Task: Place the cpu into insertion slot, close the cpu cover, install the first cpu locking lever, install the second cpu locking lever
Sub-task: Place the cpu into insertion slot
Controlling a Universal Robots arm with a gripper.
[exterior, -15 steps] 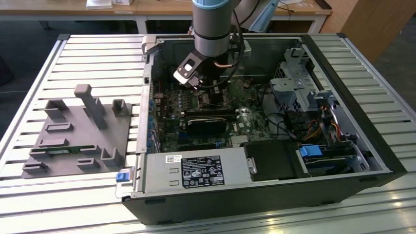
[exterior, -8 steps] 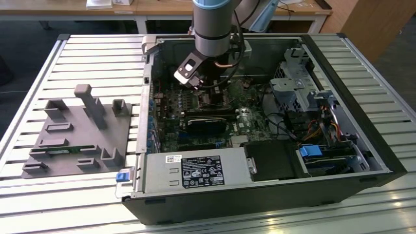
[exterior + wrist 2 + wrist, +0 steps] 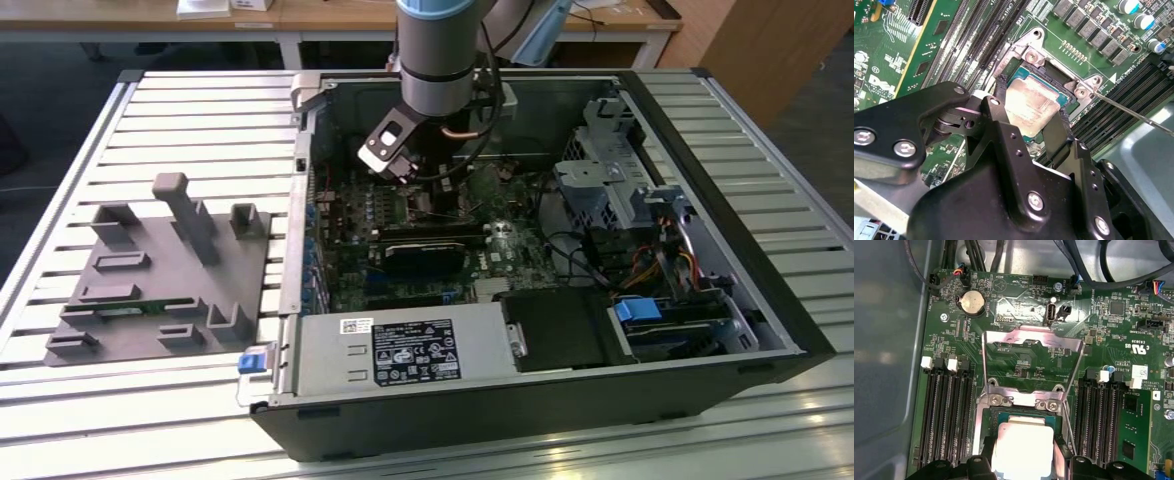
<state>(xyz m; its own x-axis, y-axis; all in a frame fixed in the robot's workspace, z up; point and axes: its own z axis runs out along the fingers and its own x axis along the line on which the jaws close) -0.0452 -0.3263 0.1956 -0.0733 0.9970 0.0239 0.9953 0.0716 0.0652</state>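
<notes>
An open computer case [image 3: 561,400] is seen lying on the slatted metal desk [image 3: 174,110], taking up the middle of it from the near edge to the far edge, while a grey fixture [image 3: 160,270] is set near the desk's edge at the exterior view's left. The arm is lowered into the case toward the desk's far edge, and the pincer [image 3: 1033,106] is open around the cpu [image 3: 1021,440], whose two opposite edges are flanked by the black fingers [image 3: 1000,97]. The cpu is held flat within the insertion slot [image 3: 1051,75] on the green circuit board [image 3: 1134,440] (whether it is fully seated cannot be told). The cpu cover [image 3: 1034,334] is tilted up from its hinge at the slot's edge, the board being visible through its square cutout. A thin metal locking lever [image 3: 1134,117] is seen running out from the corner of the slot's rim. Long black memory slots [image 3: 949,415] are ranged on both sides of the slot.
</notes>
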